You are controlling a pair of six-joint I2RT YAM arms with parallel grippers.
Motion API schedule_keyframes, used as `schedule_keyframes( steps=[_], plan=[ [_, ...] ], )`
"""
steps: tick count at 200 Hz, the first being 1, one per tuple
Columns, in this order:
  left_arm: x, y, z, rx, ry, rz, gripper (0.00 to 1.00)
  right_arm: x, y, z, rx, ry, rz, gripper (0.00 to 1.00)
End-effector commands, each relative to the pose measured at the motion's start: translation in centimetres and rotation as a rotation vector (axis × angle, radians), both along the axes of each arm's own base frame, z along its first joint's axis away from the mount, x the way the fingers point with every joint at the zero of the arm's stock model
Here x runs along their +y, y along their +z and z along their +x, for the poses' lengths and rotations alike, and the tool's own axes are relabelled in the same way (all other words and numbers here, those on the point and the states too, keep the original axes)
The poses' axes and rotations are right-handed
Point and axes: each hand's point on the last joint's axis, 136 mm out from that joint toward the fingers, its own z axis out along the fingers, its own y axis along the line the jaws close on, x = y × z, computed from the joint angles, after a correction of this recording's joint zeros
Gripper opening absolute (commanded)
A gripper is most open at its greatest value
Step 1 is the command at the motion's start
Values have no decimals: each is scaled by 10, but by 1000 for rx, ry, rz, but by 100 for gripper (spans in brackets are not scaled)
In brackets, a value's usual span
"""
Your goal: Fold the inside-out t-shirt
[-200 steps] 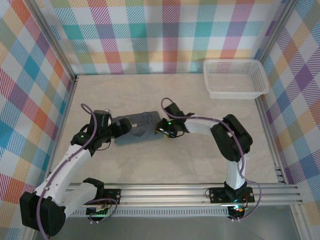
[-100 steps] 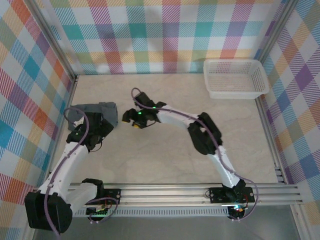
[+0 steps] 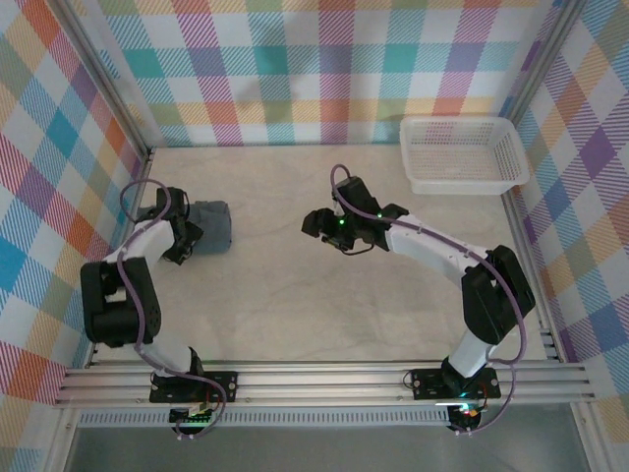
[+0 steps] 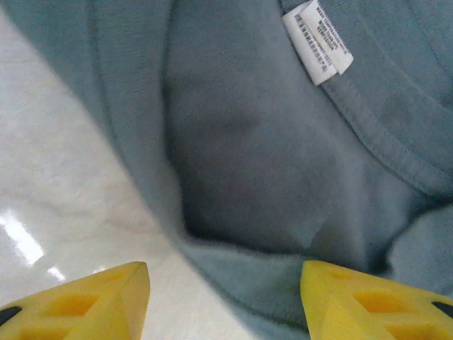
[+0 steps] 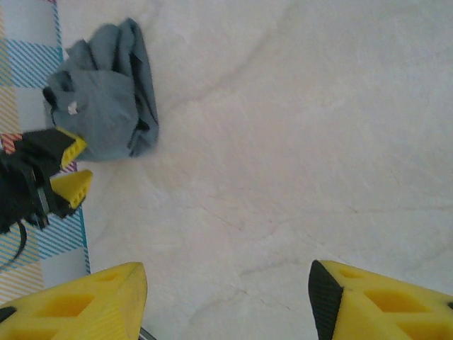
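The inside-out t-shirt [image 3: 212, 226] lies as a small dark slate-grey bundle on the table's far left, near the plaid wall. My left gripper [image 3: 193, 239] sits at its left edge. In the left wrist view the cloth [image 4: 269, 156] spreads across the frame with its small tag [image 4: 318, 39] at the top. The left gripper [image 4: 226, 308] has its yellow jaws apart, with the bundle's near edge lying between them. My right gripper [image 3: 313, 226] hovers over bare table at the middle, open [image 5: 226, 301] and holding nothing. The right wrist view has the shirt [image 5: 106, 92] far off, at upper left.
A white mesh basket [image 3: 462, 122] stands at the back right corner. Plaid walls close in the left, back and right sides. An aluminium rail [image 3: 324, 379] runs along the near edge. The left arm's elbow [image 3: 113, 295] is folded close to the left wall.
The shirt has gone from the table's middle to the far left with the left arm. The right gripper let go, opened and drew back to the middle. The left jaws have narrowed.
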Motion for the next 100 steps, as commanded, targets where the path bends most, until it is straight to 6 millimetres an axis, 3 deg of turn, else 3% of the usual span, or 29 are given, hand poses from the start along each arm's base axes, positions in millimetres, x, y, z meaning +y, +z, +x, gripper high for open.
schedule_keyframes(
  steps=[1, 32, 58, 100],
  plan=[
    [17, -4, 24, -4, 5, 32, 56, 0, 17, -7, 4, -1, 35, 63],
    [39, -6, 60, 26, -26, 100, 55, -12, 35, -3, -39, -15, 13, 63],
    [51, -23, 89, 62, -43, 75, 54, -26, 44, 2, -47, -43, 14, 63],
    [51, -19, 140, -27, -77, 31, 55, -41, 48, 8, -44, -74, 11, 63]
  ],
)
